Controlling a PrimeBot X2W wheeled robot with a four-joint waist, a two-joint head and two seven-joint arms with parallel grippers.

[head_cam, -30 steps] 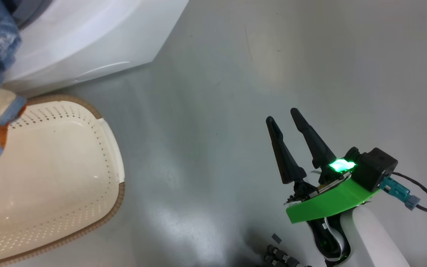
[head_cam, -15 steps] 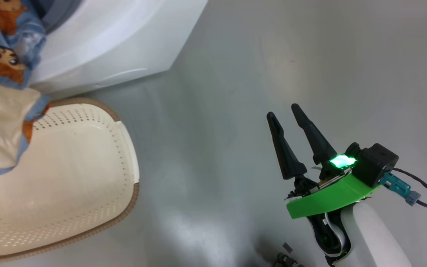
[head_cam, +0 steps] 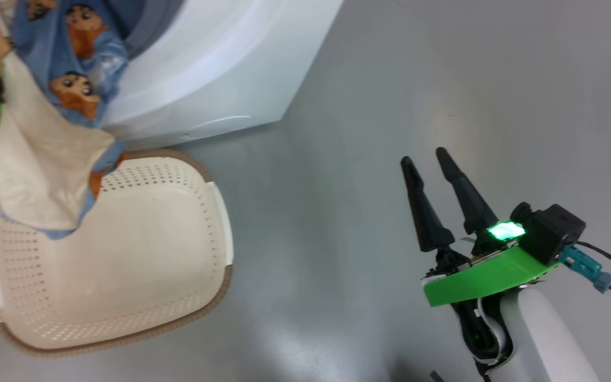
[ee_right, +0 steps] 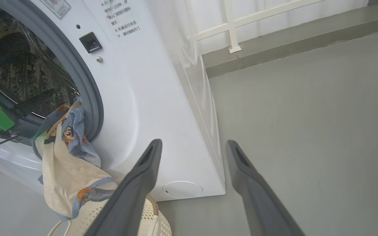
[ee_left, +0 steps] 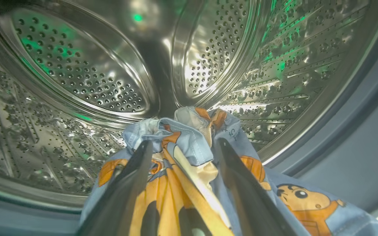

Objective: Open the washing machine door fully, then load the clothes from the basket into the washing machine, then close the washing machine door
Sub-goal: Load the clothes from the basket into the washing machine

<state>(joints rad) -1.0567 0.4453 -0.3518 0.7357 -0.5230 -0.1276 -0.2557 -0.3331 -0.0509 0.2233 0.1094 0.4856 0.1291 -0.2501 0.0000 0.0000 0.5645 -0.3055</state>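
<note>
The light blue fabric clothes printed with orange-brown bear faces (ee_left: 307, 200) lie bunched at the mouth of the perforated steel drum (ee_left: 77, 82). Their pale tail hangs over the grey rubber gasket (ee_right: 95, 98) of the white washing machine (head_cam: 220, 63), toward the cream perforated plastic basket (head_cam: 225, 281). The left gripper (ee_left: 184, 143) stands wide, with cloth loose between its fingers. The right gripper (head_cam: 424, 155) is wide too, holding nothing. Best to take hold of the hanging tail and carry it deep inside, clear of the gasket
</note>
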